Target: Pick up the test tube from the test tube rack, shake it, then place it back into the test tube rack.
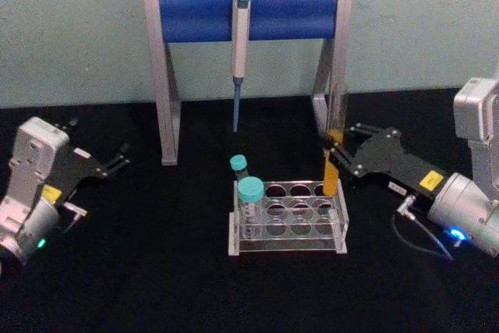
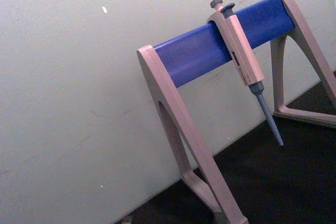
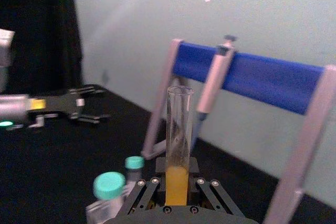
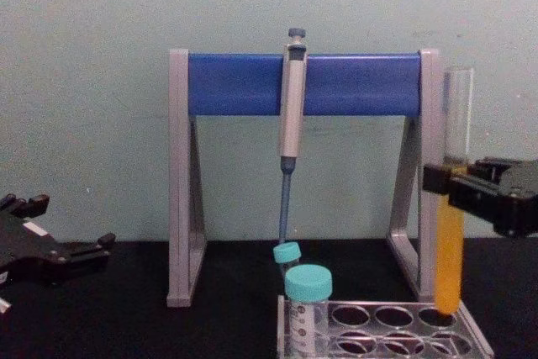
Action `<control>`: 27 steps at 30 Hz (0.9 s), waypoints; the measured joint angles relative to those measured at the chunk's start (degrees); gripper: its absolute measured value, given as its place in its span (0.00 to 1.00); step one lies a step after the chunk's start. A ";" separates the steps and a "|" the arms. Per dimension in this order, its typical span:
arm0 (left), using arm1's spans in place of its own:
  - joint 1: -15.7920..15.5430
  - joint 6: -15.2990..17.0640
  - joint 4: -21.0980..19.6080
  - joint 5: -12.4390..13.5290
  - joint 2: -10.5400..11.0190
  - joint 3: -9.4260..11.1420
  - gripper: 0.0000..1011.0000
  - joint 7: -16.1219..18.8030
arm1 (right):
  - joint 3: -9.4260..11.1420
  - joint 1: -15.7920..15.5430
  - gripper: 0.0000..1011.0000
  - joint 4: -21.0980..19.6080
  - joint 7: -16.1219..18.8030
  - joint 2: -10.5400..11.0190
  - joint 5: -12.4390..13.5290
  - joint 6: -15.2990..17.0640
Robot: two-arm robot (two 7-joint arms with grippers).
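Right gripper [image 1: 334, 152] pinching upright test tube [image 1: 331, 175] at two-o'clock corner of test tube rack [image 1: 287, 249], left gripper [image 1: 105, 146] at nine o'clock, fingers spread

A pipette stand [image 2: 178, 114] with pale grey legs and a blue crossbar [image 2: 199, 51] stands on the black table [image 2: 294, 187] before a pale wall [image 2: 68, 103], and a grey pipette [image 2: 244, 59] hangs from the bar near the middle, its thin tip pointing down above the table.
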 joint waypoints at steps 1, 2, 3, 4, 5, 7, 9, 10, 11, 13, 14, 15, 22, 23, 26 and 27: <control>0.00 0.00 0.00 0.00 0.00 0.00 0.99 0.00 | -0.20 -0.01 0.23 -0.13 0.52 0.21 0.38 0.23; 0.00 0.00 0.00 0.00 0.00 0.00 0.99 0.00 | -0.44 -0.01 0.23 -0.25 0.97 0.39 0.73 0.42; 0.00 0.00 0.00 0.00 0.00 0.00 0.99 0.00 | -0.95 0.10 0.23 -0.32 1.82 0.66 1.32 0.70; 0.00 0.00 0.00 0.00 0.00 0.00 0.99 0.00 | -1.29 0.24 0.23 -0.33 2.25 0.75 1.62 0.80; 0.00 0.00 0.00 0.00 0.00 0.00 0.99 0.00 | -1.96 0.57 0.23 -0.33 3.14 0.83 2.17 0.91; 0.00 0.00 0.00 0.00 0.00 0.00 0.99 0.00 | -2.60 1.00 0.23 -0.18 3.80 0.79 2.68 0.91; 0.00 0.00 0.00 0.00 0.00 0.00 0.99 0.00 | -3.45 1.76 0.23 0.44 4.43 0.34 3.21 0.50; 0.00 0.00 0.00 0.00 0.00 0.00 0.99 0.00 | -3.76 2.05 0.23 0.68 4.56 0.14 3.36 0.26; 0.00 0.00 0.00 0.00 0.00 0.00 0.99 0.00 | -4.25 2.58 0.23 1.21 4.66 -0.34 3.56 -0.25; 0.00 0.00 0.00 0.00 0.00 0.00 0.99 0.00 | -4.66 3.14 0.23 1.80 4.63 -0.86 3.61 -0.84; 0.00 0.00 0.00 0.00 0.00 0.00 0.99 0.00 | -4.99 3.73 0.23 2.54 4.32 -1.47 3.59 -1.56; 0.00 0.00 0.00 0.00 0.00 0.00 0.99 0.00 | -5.12 4.03 0.23 2.93 3.97 -1.80 3.57 -1.88; 0.00 0.00 0.00 0.00 0.00 0.00 0.99 0.00 | -5.23 5.58 0.23 5.82 -0.54 -4.58 1.58 -4.72; 0.00 0.00 0.00 0.00 0.00 0.00 0.99 0.00 | -5.13 5.68 0.23 6.04 -1.01 -4.81 1.28 -4.90; 0.00 0.00 0.00 0.00 0.00 0.00 0.99 0.00 | -4.64 5.83 0.23 6.65 -2.61 -5.54 0.22 -5.20; 0.00 0.00 0.00 0.00 0.00 0.00 0.99 0.00 | -4.34 5.83 0.23 6.78 -3.19 -5.76 -0.17 -5.20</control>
